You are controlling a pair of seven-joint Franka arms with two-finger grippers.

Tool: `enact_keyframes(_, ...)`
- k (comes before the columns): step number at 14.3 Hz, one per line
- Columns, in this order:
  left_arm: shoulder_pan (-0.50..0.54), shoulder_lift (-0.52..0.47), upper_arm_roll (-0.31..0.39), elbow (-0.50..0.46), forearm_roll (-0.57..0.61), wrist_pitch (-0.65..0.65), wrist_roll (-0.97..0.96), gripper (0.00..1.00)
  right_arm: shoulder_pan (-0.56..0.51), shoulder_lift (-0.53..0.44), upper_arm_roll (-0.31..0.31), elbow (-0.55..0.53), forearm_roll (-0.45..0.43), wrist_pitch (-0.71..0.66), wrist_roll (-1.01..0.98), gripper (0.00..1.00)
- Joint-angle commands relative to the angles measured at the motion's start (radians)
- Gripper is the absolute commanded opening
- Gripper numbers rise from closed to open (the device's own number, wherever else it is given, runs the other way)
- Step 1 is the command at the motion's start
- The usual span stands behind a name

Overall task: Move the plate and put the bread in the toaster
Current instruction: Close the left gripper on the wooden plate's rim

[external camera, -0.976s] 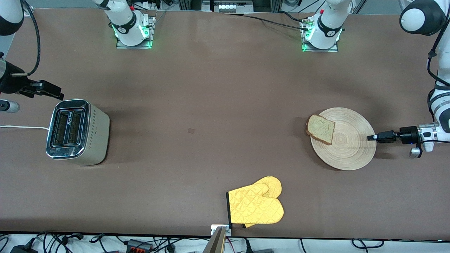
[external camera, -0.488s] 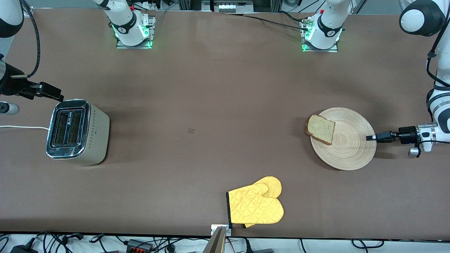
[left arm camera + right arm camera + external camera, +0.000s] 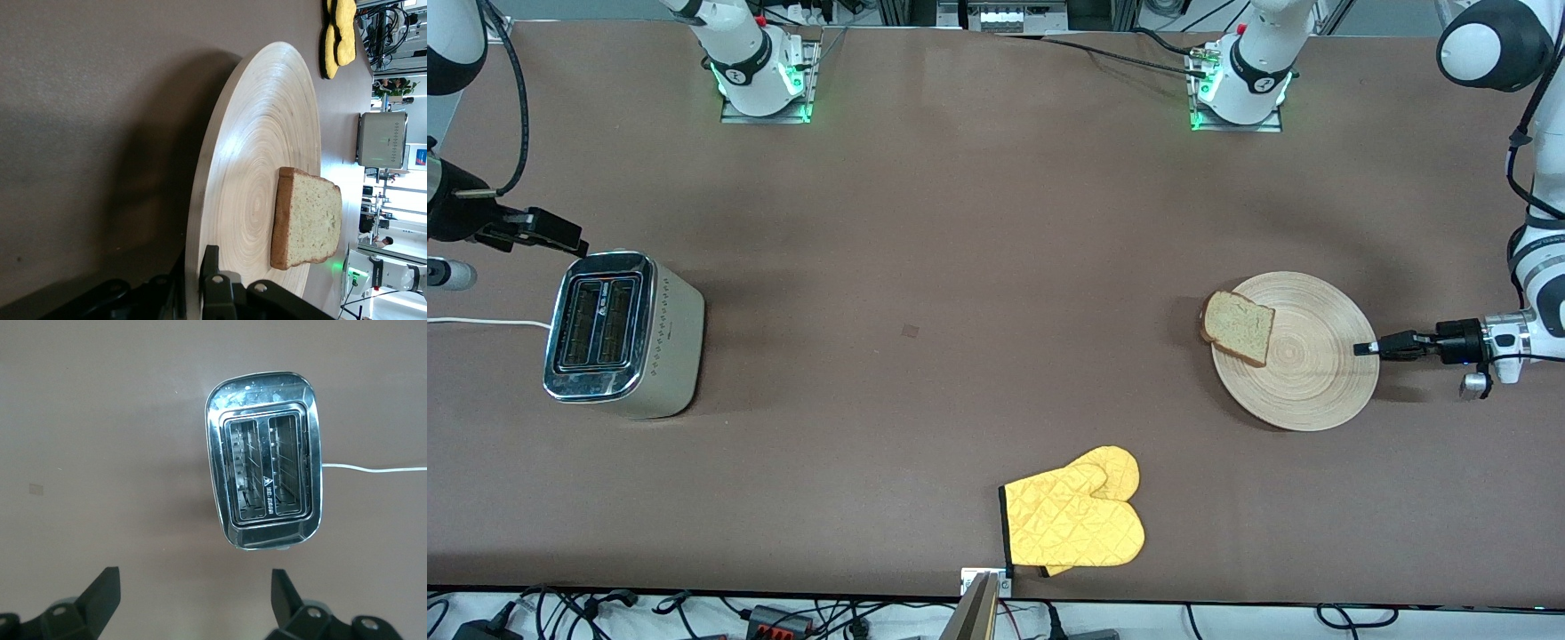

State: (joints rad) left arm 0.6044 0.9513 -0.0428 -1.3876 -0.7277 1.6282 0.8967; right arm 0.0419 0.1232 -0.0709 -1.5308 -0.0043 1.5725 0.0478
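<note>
- Plate [image 3: 1303,356]: set flat near the table edge at the left arm's end; its rim is pinched by the closed jaws of the left gripper [image 3: 1362,348], judged ready for moving.
- Bread [image 3: 1237,327]: laid on the plate, overhanging its rim toward the toaster.
- Toaster [image 3: 621,332]: stood near the table edge at the right arm's end, slots upward and empty.
- Right gripper [image 3: 193,600]: held above the toaster, jaws wide, nothing held; judged to be waiting.
- Oven mitt [image 3: 1076,520]: lying at the table's front edge, untouched.

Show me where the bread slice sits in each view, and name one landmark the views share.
Front view: the bread lies on the plate's edge toward the right arm's end of the table.
Left wrist view: the bread lies on the plate.
Right wrist view: not in it.
Shared landmark: the toaster, in all three views.
</note>
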Motion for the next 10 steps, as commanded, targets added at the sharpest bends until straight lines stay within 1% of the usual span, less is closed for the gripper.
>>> enact_keyframes(1, 0.002, 0.004, -0.002, 0.013, 0.028, 0.007, 0.011, 0.01, -0.002, 0.010, -0.001, 0.020, 0.009, -0.005, 0.015, 1.00)
enact_keyframes(4, 0.000, -0.009, -0.008, 0.013, 0.011, -0.071, -0.033, 0.01, 0.010, 0.010, 0.000, 0.020, 0.004, -0.005, 0.015, 1.00)
enact_keyframes(6, -0.005, -0.038, -0.015, -0.001, 0.011, -0.083, -0.117, 0.01, 0.009, 0.018, 0.000, 0.021, 0.007, -0.002, 0.015, 1.00)
enact_keyframes(7, -0.024, -0.058, -0.032, -0.002, 0.010, -0.082, -0.142, 0.01, 0.009, 0.024, 0.000, 0.023, 0.009, 0.000, 0.018, 1.00)
enact_keyframes(9, -0.051, -0.088, -0.054, -0.037, 0.004, -0.077, -0.179, 0.01, 0.010, 0.030, 0.000, 0.023, 0.010, 0.030, 0.020, 1.00)
enact_keyframes(10, -0.051, -0.112, -0.090, -0.071, 0.002, -0.064, -0.194, 0.01, 0.010, 0.038, 0.000, 0.026, 0.010, 0.053, 0.018, 1.00)
